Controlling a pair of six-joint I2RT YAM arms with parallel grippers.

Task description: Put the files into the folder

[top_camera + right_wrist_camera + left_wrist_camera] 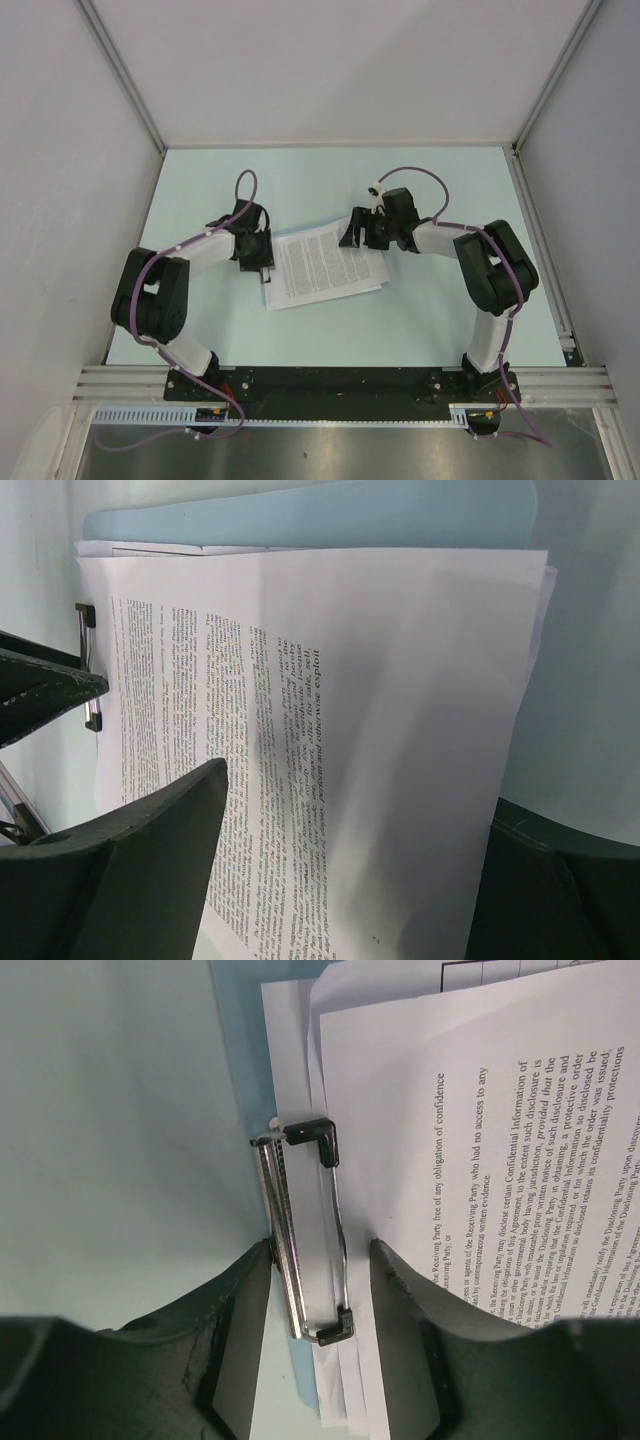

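Observation:
The files (325,265) lie as a slightly fanned stack of printed white sheets in the middle of the table. They cover most of the light-blue folder (330,515), which shows past their edges. In the left wrist view the files' (480,1160) ends lie under the wire bar of the silver clip (300,1240), with a strip of folder (232,990) beside them. My left gripper (322,1260) straddles that clip with its jaws apart, the left finger (235,1330) touching the clip's spine. My right gripper (355,880) stands wide open over the files' (400,680) opposite end.
Grey enclosure walls (60,150) close in the pale green table (330,170) on three sides. An aluminium rail (340,380) with the arm bases runs along the near edge. In the top view the left gripper (265,268) and right gripper (362,243) flank the stack.

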